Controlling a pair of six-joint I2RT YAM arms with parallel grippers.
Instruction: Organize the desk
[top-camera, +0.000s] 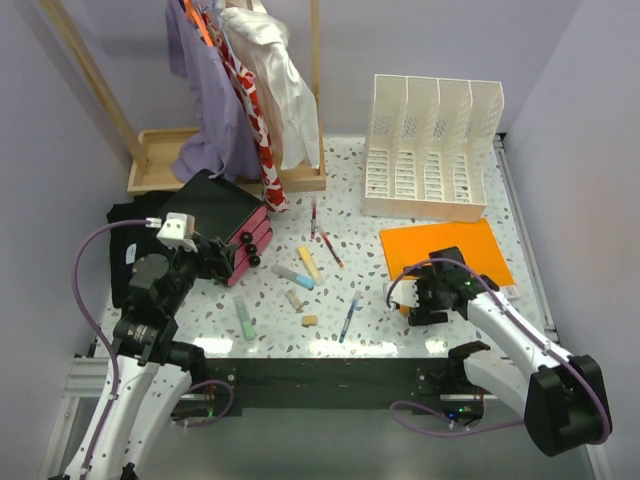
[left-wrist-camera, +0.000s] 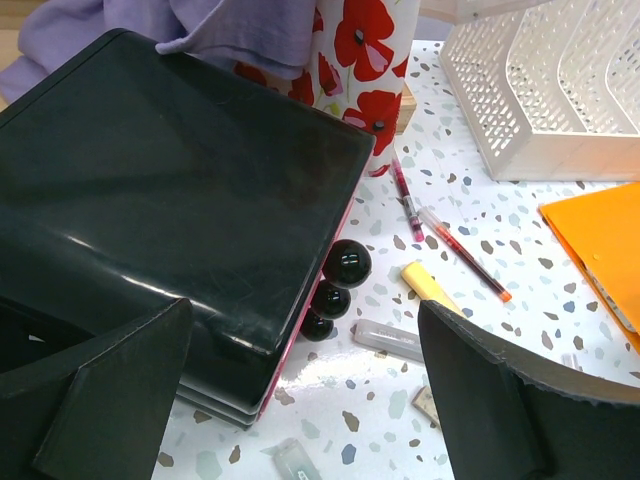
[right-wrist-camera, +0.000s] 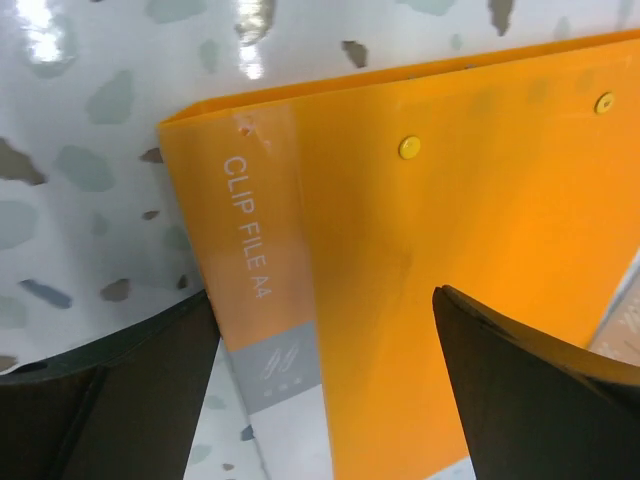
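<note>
My right gripper (right-wrist-camera: 322, 300), spread and empty, straddles the spine of the orange plastic file (right-wrist-camera: 480, 230) near the front edge of the speckled white desk (top-camera: 365, 270).

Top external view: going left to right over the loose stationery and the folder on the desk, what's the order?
pale green marker → yellow highlighter → blue pen → orange clip file. Left out: grey marker and red pens, since their spans overlap the highlighter's.

Spread wide, the right tool (right-wrist-camera: 320, 330) straddles the orange clip file (right-wrist-camera: 450, 200) at its labelled edge, on the desk (right-wrist-camera: 90, 150).
</note>
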